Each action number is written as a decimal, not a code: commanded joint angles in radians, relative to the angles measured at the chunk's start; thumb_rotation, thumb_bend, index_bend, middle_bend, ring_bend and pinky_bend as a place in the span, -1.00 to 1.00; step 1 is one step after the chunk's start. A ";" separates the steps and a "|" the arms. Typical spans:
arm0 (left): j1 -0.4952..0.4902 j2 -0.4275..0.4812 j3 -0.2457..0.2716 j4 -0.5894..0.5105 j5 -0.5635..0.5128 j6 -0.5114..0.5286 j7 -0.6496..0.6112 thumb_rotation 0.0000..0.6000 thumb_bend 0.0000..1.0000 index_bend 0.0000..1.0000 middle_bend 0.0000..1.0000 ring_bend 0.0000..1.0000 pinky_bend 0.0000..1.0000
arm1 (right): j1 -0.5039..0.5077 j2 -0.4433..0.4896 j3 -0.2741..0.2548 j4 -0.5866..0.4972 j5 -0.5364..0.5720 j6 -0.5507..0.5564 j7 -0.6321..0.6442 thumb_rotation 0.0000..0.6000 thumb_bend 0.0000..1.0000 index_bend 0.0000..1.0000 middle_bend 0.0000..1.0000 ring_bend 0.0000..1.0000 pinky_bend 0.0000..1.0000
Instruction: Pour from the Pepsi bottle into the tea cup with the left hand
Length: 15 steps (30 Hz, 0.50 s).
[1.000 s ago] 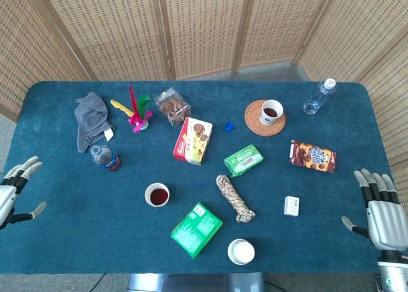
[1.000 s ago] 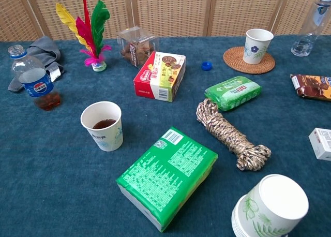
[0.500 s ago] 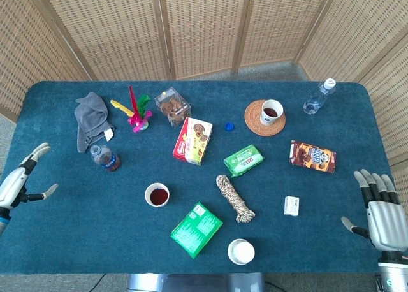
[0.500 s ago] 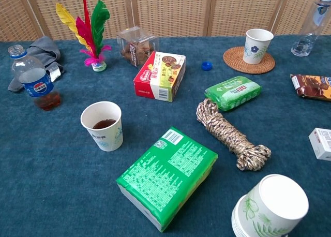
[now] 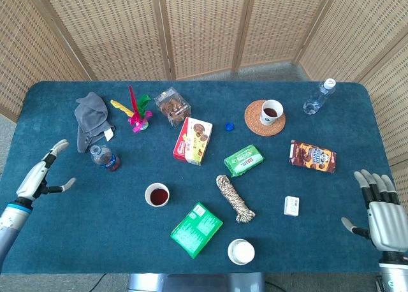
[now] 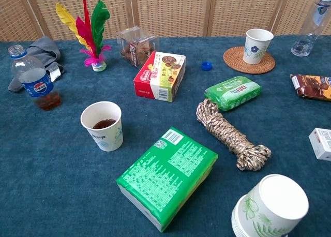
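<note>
The Pepsi bottle (image 5: 105, 158) (image 6: 33, 79) stands upright on the left of the blue table, uncapped, with a little dark drink at its bottom. A paper cup (image 5: 157, 194) (image 6: 103, 126) holding dark liquid stands right of it, nearer the front. A second paper cup (image 5: 272, 112) (image 6: 258, 45) with dark liquid sits on a round woven coaster (image 5: 255, 123) at the back right. My left hand (image 5: 44, 174) hovers open, fingers spread, left of the bottle and apart from it. My right hand (image 5: 382, 206) hovers open at the table's front right edge. Neither hand shows in the chest view.
A blue cap (image 5: 230, 125) lies mid-table. Nearby are a grey cloth (image 5: 89, 116), a feather shuttlecock (image 5: 135, 110), a biscuit box (image 5: 192, 140), a green packet (image 5: 196, 229), a rope coil (image 5: 234, 197), stacked cups (image 5: 241, 251) and a water bottle (image 5: 317, 97).
My left hand has moved in from the table's left edge, rightward and farther onto the table, toward the Pepsi bottle. The right hand and all objects have stayed put.
</note>
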 commanded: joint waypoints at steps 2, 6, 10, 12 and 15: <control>-0.013 -0.029 -0.008 0.026 -0.013 -0.015 -0.003 1.00 -0.26 -1.00 -1.00 -1.00 -1.00 | 0.000 0.002 0.000 -0.001 0.001 -0.001 0.004 1.00 -0.84 -1.00 -1.00 -1.00 -1.00; -0.021 -0.062 -0.016 0.057 -0.025 -0.024 -0.007 1.00 -0.26 -1.00 -1.00 -1.00 -1.00 | 0.000 0.003 0.000 -0.001 0.000 -0.001 0.007 1.00 -0.84 -1.00 -1.00 -1.00 -1.00; -0.031 -0.087 -0.022 0.084 -0.032 -0.032 -0.014 1.00 -0.26 -1.00 -1.00 -1.00 -1.00 | 0.000 0.003 0.000 0.000 0.001 -0.001 0.005 1.00 -0.84 -1.00 -1.00 -1.00 -1.00; -0.039 -0.098 -0.024 0.096 -0.034 -0.041 -0.017 1.00 -0.26 -1.00 -1.00 -1.00 -1.00 | 0.001 0.003 0.000 0.001 0.000 -0.002 0.005 1.00 -0.84 -1.00 -1.00 -1.00 -1.00; -0.052 -0.116 -0.032 0.111 -0.039 -0.050 -0.020 1.00 -0.26 -1.00 -1.00 -1.00 -1.00 | 0.001 0.003 -0.002 0.001 0.001 -0.005 0.006 1.00 -0.84 -1.00 -1.00 -1.00 -1.00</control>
